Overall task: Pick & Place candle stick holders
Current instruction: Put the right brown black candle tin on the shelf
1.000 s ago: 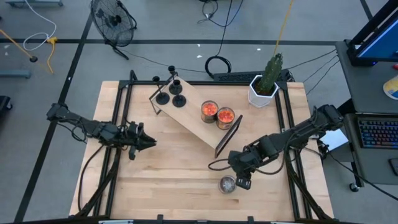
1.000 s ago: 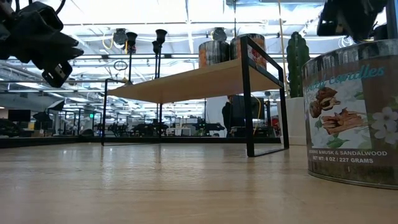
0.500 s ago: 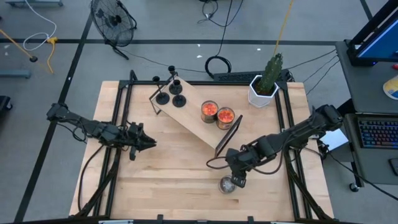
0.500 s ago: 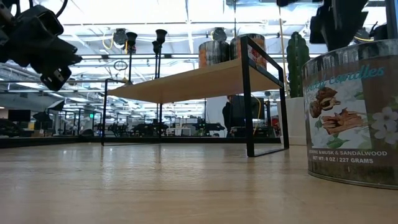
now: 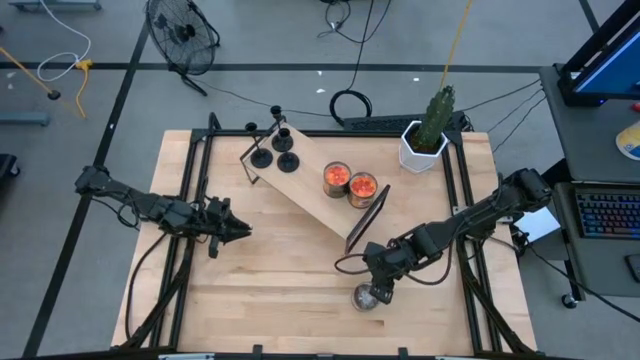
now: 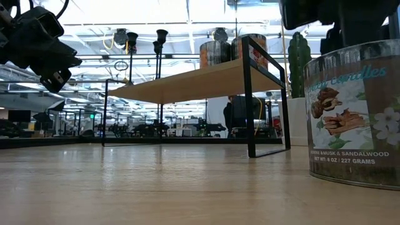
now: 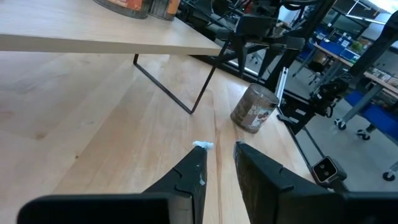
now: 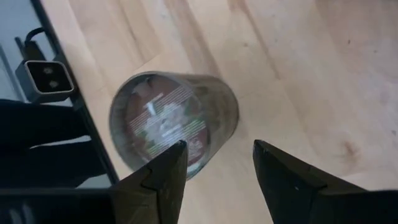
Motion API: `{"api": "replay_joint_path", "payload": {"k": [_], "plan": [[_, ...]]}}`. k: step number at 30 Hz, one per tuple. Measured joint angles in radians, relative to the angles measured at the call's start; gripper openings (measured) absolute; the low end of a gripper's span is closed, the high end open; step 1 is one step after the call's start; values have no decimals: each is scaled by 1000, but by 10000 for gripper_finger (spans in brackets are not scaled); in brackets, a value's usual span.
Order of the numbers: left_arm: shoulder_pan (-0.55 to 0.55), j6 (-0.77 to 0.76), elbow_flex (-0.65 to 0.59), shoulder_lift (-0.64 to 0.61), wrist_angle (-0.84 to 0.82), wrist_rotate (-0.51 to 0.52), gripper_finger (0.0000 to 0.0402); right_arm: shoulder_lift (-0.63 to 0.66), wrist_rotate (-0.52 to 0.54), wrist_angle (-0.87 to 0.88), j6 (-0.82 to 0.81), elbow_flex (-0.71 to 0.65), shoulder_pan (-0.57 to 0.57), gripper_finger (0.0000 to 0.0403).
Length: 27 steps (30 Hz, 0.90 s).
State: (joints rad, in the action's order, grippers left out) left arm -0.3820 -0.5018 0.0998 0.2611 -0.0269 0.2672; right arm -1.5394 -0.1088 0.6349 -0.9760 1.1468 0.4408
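On the wooden table (image 5: pixel 270 280) a slanted wooden shelf (image 5: pixel 310 190) with a black metal frame stands in the middle. At its far end three black candle stick holders (image 5: pixel 275 150) stand close together, each with a round base and a tall, thin stem. Nearer the other end two orange glass cups (image 5: pixel 349 181) stand side by side, touching or almost touching. The silvery cup (image 5: pixel 366 297) is not on the shelf; it stands upright on the table near the front edge, well apart from the shelf.

Directly above this silvery cup is the right gripper (image 5: pixel 380 291). In the right wrist view its two fingers (image 8: pixel 158 174) are clearly apart, one at each side of the cup's rim, and I see no contact with the cup (image 8: pixel 174 124). In the low view the cup (image 6: pixel 353 112) is very near the camera, with a printed label, and the gripper is a dark shape over it.

The left gripper (image 5: pixel 238 230) hovers over the left part of the table, far from all holders. Its fingers (image 7: pixel 186 180) have only a narrow gap between them and hold nothing.

A white pot with a green cactus (image 5: pixel 430 130) stands at the far right corner.
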Motion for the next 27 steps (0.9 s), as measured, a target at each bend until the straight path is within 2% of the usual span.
{"api": "replay_joint_path", "payload": {"k": [5,15,27], "plan": [[0,0,0,0,-1,0,88,0,-4,-28,-12,-29,-1,186],[0,1,0,0,-1,0,88,0,-23,-41,-22,-52,0,229],[0,5,0,0,-1,1,88,0,-18,-41,19,-52,-1,208]]}}
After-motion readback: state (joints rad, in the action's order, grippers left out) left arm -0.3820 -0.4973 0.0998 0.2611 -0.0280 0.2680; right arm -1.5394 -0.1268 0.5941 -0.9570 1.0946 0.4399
